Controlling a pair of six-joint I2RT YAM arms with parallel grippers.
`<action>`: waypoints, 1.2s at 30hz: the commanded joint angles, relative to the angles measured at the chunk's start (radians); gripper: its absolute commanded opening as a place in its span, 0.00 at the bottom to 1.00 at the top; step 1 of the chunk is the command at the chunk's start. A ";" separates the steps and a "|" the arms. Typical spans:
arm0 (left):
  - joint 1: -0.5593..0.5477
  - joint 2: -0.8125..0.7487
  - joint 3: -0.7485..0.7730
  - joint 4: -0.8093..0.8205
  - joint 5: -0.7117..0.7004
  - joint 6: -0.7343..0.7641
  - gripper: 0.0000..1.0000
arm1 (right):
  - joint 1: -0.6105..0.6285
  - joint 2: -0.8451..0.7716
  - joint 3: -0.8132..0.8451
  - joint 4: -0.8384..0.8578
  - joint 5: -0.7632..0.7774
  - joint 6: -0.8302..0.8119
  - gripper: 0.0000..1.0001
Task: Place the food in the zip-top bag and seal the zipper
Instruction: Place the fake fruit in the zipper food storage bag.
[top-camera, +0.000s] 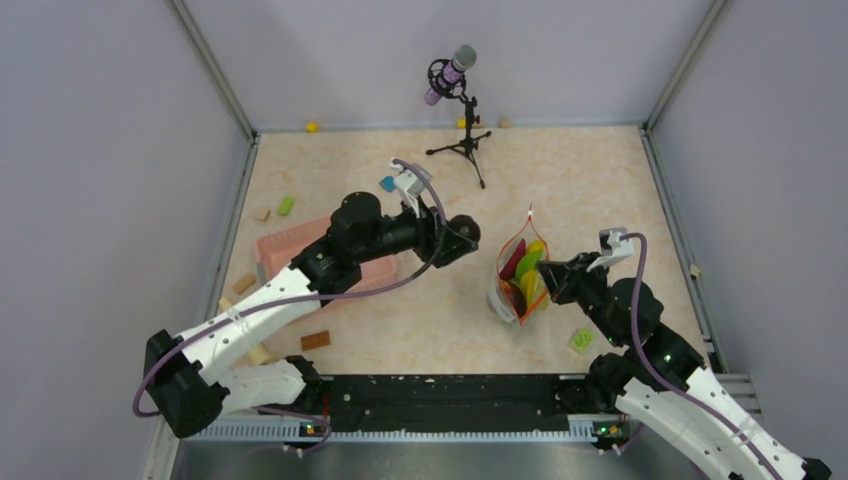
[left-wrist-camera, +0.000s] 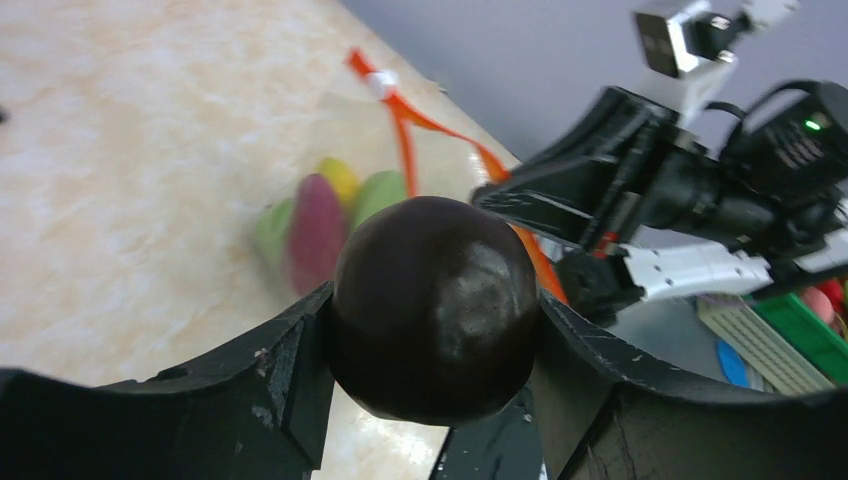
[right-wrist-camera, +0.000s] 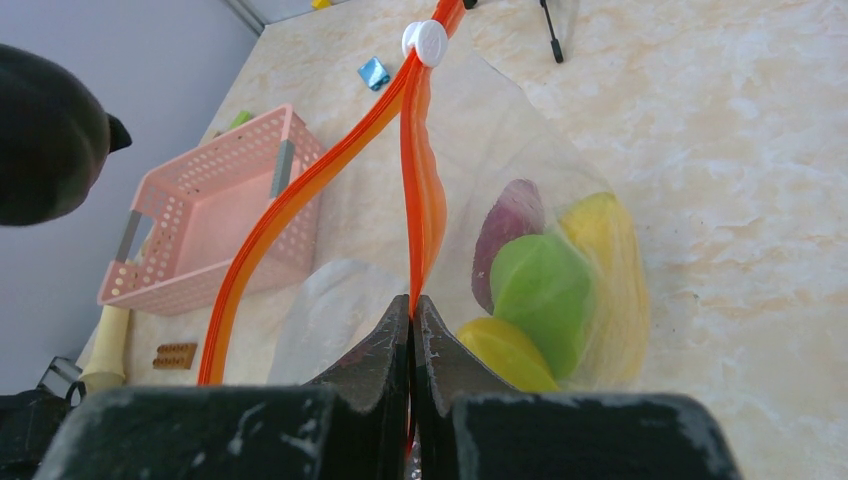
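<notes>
**Brown piece heading for the open bag**

The left end effector is clamped on the dark brown round piece, which hangs above the desk, near the zip-top bag. The right end effector is pinched together on one lip of the zipper, which gapes. The piece should probably go down between the lips before release.

beige marbled table bearing pink basket, microphone tripod, zip-top bag, a tan block and a green block.
</notes>
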 joint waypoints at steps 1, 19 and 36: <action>-0.091 0.073 0.108 0.030 0.084 0.059 0.01 | 0.001 -0.013 -0.002 0.034 -0.004 -0.004 0.00; -0.310 0.358 0.365 -0.135 -0.137 0.166 0.09 | 0.001 -0.033 -0.001 0.029 -0.007 -0.001 0.00; -0.322 0.402 0.420 -0.218 -0.303 0.201 0.94 | 0.000 -0.039 -0.001 0.022 0.025 -0.001 0.00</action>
